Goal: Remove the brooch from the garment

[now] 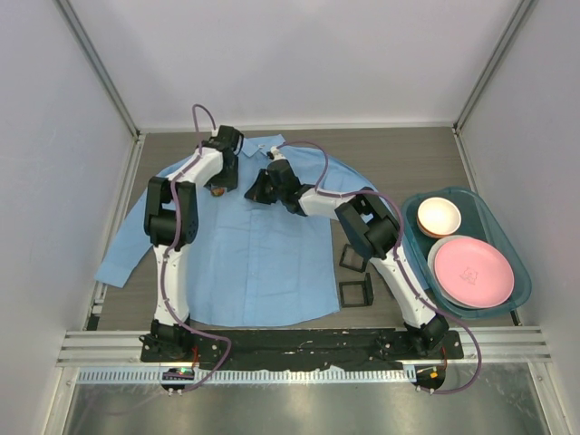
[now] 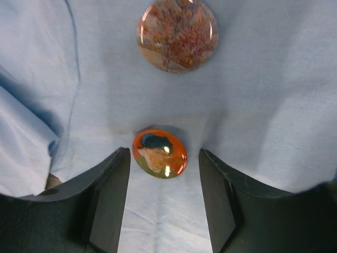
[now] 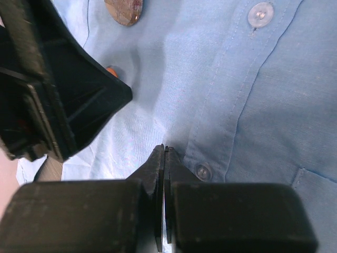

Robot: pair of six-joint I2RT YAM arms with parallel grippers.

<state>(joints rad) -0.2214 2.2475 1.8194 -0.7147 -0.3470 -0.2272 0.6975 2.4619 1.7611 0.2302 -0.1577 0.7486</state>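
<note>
The garment (image 1: pixel 263 254), a light blue shirt, lies spread flat on the table. Two round brooches sit on it near the collar. A small orange brooch (image 2: pixel 159 153) with a portrait lies on the cloth just at the tips of my left gripper (image 2: pixel 164 155), whose fingers (image 2: pixel 113 200) stand open on either side without touching it. A larger reddish brooch (image 2: pixel 177 34) lies farther ahead. My right gripper (image 3: pixel 165 148) is shut, its tips down on a fold of the shirt (image 3: pixel 253 84) beside the button placket, close to the left gripper (image 1: pixel 217 186).
A teal tray (image 1: pixel 507 237) at the right holds a pink plate (image 1: pixel 473 272) and a cream bowl (image 1: pixel 439 216). Two black square frames (image 1: pixel 355 290) lie by the right arm. White walls close in the table on three sides.
</note>
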